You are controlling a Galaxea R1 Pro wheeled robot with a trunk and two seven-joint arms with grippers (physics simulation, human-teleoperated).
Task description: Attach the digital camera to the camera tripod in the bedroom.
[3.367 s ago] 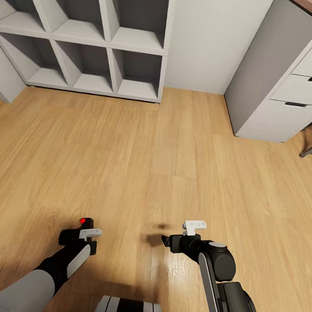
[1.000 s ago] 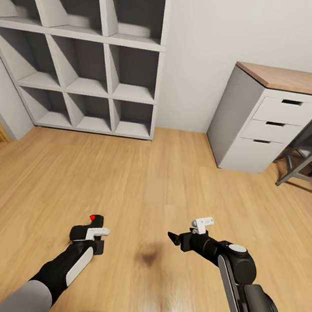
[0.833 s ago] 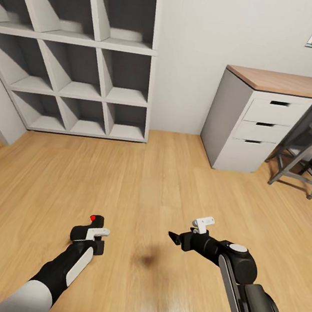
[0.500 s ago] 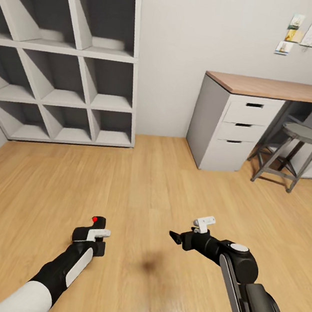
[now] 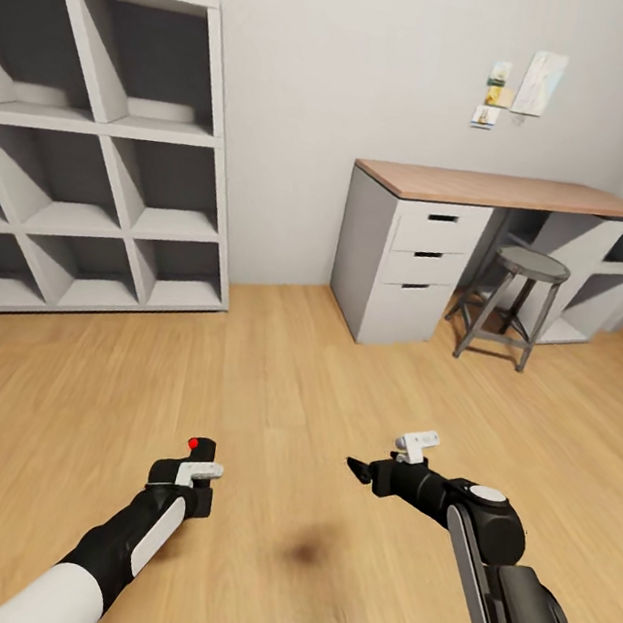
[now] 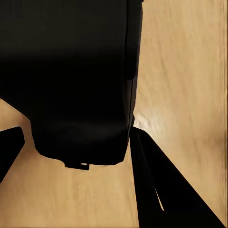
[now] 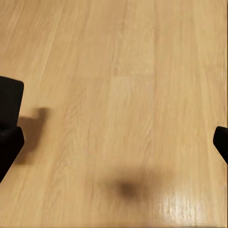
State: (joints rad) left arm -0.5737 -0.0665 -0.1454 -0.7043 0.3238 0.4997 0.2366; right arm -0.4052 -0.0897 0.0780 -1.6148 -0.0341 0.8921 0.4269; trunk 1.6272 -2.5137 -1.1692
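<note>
The digital camera [image 5: 187, 461] sits in the lower left of the head view, clamped in the left gripper [image 5: 184, 478]; in the left wrist view its black body [image 6: 71, 80] lies between the fingers. It looks rigid, light and smooth, so a grip on the flat sides seems safest. The right gripper [image 5: 358, 469] is spread wide and empty above the floor [image 5: 341, 377]. Compared with earlier, the view has swung, and the desk [image 5: 494, 190] and stool [image 5: 527, 267] now show whole.

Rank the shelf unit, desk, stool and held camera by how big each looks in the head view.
1. Shelf unit, cut off at the picture's left edge.
2. Desk.
3. Stool.
4. Camera in the left claw; it is nearest the lens and looks smallest anyway.
</note>
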